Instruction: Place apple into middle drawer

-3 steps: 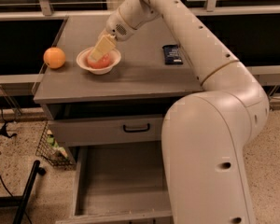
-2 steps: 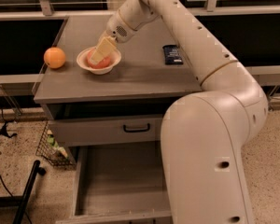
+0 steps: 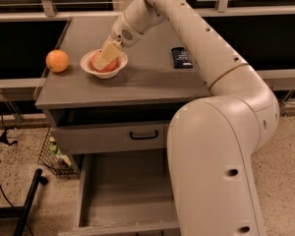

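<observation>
The red apple (image 3: 97,62) lies in a white bowl (image 3: 89,69) on the grey cabinet top, left of centre. My gripper (image 3: 108,56) reaches down into the bowl from the upper right and sits right on the apple, covering most of it. The middle drawer (image 3: 123,191) is pulled out at the bottom of the view, with a bare grey floor. My white arm hides its right part.
An orange fruit (image 3: 57,61) sits at the left edge of the cabinet top (image 3: 147,82). A dark blue packet (image 3: 181,57) lies to the right of the bowl. A shut grey drawer with a black bar handle (image 3: 143,134) is above the open one. A wire basket (image 3: 56,156) and a black pole (image 3: 29,200) stand on the floor at left.
</observation>
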You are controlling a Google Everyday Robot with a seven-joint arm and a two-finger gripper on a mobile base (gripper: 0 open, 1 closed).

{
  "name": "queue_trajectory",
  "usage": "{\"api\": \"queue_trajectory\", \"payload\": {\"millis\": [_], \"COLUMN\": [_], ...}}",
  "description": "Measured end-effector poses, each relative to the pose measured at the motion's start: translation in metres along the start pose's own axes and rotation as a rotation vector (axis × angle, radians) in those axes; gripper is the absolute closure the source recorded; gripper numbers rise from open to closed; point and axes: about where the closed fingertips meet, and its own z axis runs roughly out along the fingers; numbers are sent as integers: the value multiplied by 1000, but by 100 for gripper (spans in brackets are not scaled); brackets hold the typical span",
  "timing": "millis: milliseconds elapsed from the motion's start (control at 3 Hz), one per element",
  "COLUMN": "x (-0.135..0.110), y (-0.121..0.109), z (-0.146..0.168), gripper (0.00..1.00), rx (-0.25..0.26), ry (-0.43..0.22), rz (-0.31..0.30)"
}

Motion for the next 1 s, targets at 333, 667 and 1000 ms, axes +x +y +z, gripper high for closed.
{"api": "queue_trajectory", "payload": {"millis": [333,667,1000], "x": [0,0,-1], "y": [0,1,0], "z": [0,2,4], "gripper": [40,39,39], "rx": [0,-3,3], "ry": [0,10,16], "rz": [0,-9,-21]}}
